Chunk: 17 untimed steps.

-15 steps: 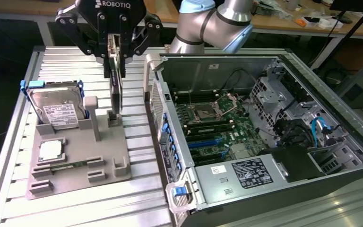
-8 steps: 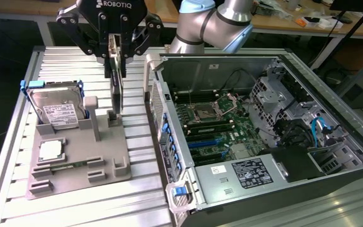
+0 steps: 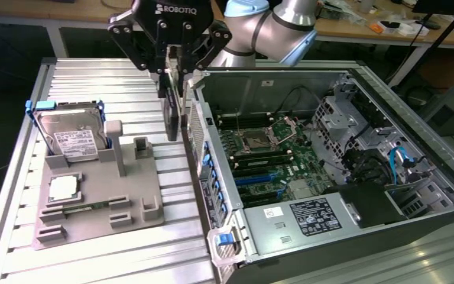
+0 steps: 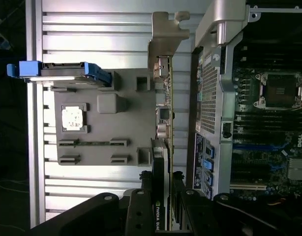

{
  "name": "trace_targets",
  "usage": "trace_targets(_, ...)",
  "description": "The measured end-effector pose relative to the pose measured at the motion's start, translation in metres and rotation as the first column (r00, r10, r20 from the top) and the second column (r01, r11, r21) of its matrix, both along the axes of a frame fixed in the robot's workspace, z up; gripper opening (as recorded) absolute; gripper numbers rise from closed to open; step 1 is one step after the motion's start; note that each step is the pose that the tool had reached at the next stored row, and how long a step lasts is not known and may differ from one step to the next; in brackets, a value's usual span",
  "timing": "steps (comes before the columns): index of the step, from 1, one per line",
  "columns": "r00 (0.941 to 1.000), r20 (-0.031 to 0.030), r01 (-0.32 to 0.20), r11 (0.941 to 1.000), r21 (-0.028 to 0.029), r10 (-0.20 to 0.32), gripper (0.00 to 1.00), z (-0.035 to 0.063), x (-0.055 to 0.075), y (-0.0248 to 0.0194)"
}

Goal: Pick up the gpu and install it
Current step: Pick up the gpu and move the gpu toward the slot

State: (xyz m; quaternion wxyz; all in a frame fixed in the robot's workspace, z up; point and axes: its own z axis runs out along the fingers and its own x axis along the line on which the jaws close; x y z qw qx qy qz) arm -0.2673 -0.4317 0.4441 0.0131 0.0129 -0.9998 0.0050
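Currently mid-transfer: gripper pinching the gpu by its top edge, card hanging upright between the grey fixture at the exterior view's left and the open case at its right. Installing calls for aligning its edge with a motherboard slot. Whether the lower end clears the fixture: unclear.

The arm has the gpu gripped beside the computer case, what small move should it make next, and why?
Probably a straight lift. The gripper is shut on the gpu, which hangs upright between the grey holder and the case wall, its lower edge seemingly below the wall's rim; moving sideways now would likely hit it.
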Motion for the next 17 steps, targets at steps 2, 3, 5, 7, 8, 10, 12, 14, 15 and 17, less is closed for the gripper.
trace_targets(2,1.0,0.0055,0.0,1.0,0.0,0.0,0.27,-0.0011,0.012,0.0)
trace_targets(3,0.9999,0.0132,0.0,1.0,0.0,0.0,0.27,-0.002,0.022,0.0)
trace_targets(5,0.9998,0.0202,0.0,1.0,-0.0001,0.0,0.27,-0.0027,0.029,0.0)
trace_targets(7,0.9996,0.0269,0.0,1.0,0.0,0.0,0.27,-0.0035,0.037,0.0)
trace_targets(8,0.9996,0.0295,0.0,1.0,0.0,0.0,0.27,-0.0038,0.041,0.0)
trace_targets(10,0.9995,0.0308,0.0,1.0,0.0,0.0,0.27,-0.0042,0.049,0.0)
trace_targets(12,0.9995,0.0311,0.0,1.0,0.0001,0.0,0.27,-0.0045,0.059,0.0)
trace_targets(14,0.9995,0.031,0.0,1.0,0.0,0.0,0.27,-0.0049,0.068,0.0)
trace_targets(15,0.9995,0.031,0.0,1.0,0.0,0.0,0.27,-0.0051,0.073,0.0)
trace_targets(17,0.9995,0.0311,0.0,1.0,0.0,0.0,0.27,-0.0054,0.083,0.0)
